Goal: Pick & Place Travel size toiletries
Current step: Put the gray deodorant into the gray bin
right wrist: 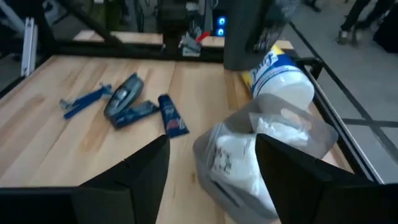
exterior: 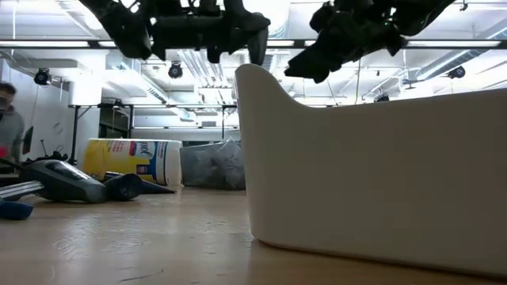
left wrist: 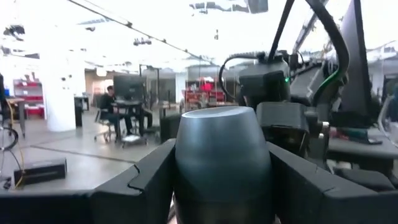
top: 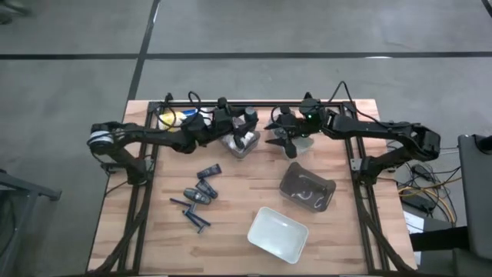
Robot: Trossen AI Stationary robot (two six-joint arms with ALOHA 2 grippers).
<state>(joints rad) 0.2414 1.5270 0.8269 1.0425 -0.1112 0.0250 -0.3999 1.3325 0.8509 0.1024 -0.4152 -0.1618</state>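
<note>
My left gripper (top: pixel 246 127) (left wrist: pixel 222 193) is up over the table's far middle, shut on a dark grey oblong toiletry piece (left wrist: pixel 222 143). My right gripper (top: pixel 288 140) (right wrist: pixel 211 180) hangs open beside it, above and just to the right of a clear bin of white items (top: pixel 240 145) (right wrist: pixel 249 162) that stands on the table; it touches nothing. More travel size toiletries (top: pixel 201 194) (right wrist: pixel 134 102) (exterior: pixel 71 184), dark grey-blue pieces and blue sticks, lie loose on the wood at the left centre. My left gripper pinches the dark grey piece by its two sides (left wrist: pixel 183 168) between its two fingers. The fingers come from the table's left and slant slightly upward. The piece's rounded end (left wrist: pixel 221 118) sticks out past the fingertips, and the piece is lifted clear of the table.
A smoky bin (top: pixel 307 188) stands right of centre and a white bin (top: pixel 278 233) (exterior: pixel 380 174) sits near the front edge. The yellow-labelled white canister (top: pixel 173 117) (exterior: pixel 135 161) (right wrist: pixel 280 78) lies on its side at the far left. A person sits in the room beyond the table.
</note>
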